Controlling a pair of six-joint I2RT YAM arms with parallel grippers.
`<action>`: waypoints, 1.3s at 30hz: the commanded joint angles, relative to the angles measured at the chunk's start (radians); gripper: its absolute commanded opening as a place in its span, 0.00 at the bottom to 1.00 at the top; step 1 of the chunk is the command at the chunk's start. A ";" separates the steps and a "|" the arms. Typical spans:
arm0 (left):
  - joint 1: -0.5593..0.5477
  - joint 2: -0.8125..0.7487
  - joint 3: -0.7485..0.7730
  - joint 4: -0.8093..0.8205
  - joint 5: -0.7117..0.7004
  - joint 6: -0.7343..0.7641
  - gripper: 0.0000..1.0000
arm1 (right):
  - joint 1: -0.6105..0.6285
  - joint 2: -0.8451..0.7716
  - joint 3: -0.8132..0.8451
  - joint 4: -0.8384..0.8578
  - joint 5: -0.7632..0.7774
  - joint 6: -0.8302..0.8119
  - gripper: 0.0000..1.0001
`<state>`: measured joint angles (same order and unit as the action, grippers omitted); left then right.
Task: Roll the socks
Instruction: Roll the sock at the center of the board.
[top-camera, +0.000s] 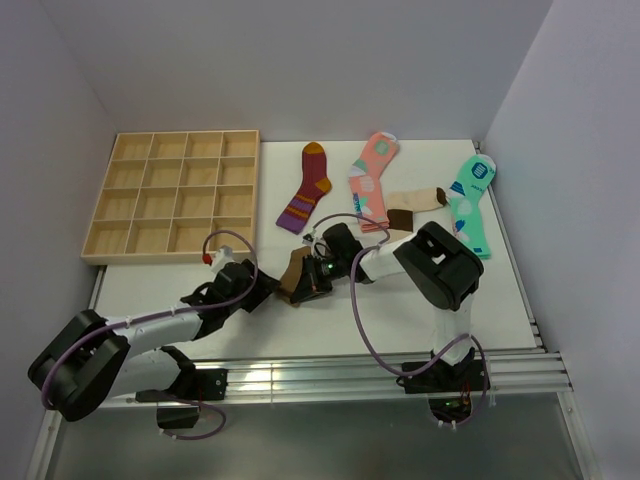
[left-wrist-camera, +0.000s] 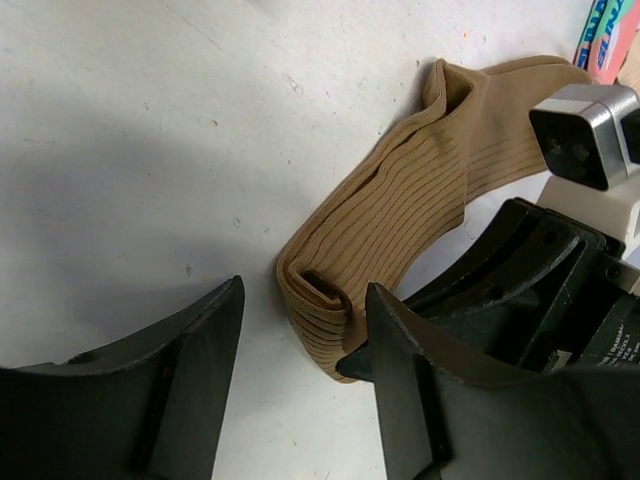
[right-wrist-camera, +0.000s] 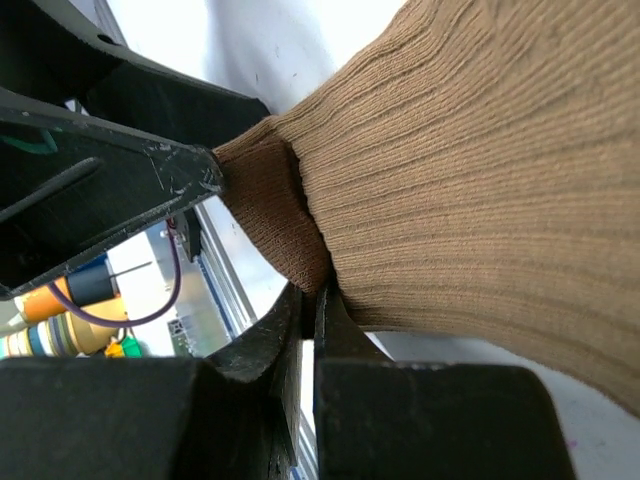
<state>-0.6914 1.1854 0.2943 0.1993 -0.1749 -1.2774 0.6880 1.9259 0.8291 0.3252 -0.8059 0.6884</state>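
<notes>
cuff of brown sock (right-wrist-camera: 480, 150) half hidden, clamped in right gripper (right-wrist-camera: 312, 300); left gripper (left-wrist-camera: 305, 290) gapes beside, near table (top-camera: 480, 320) edge.

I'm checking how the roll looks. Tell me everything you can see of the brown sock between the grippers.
The brown sock is a ribbed, mid-brown knit with a darker cuff. It lies limp on the white table, its cuff end folded over into a loose start of a roll. The right gripper is shut on the cuff; the open left gripper straddles that folded end.
</notes>
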 joint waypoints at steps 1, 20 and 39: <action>-0.005 0.026 0.017 -0.024 0.011 0.001 0.57 | -0.012 0.033 0.047 -0.047 0.005 -0.006 0.00; -0.005 0.131 0.086 -0.089 0.028 0.021 0.00 | -0.013 -0.054 0.035 -0.080 0.082 -0.065 0.16; -0.005 0.164 0.286 -0.353 0.028 0.167 0.00 | 0.300 -0.380 -0.091 -0.084 0.772 -0.455 0.44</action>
<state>-0.6952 1.3342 0.5396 -0.1112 -0.1471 -1.1458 0.9497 1.5593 0.7582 0.2173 -0.1875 0.3294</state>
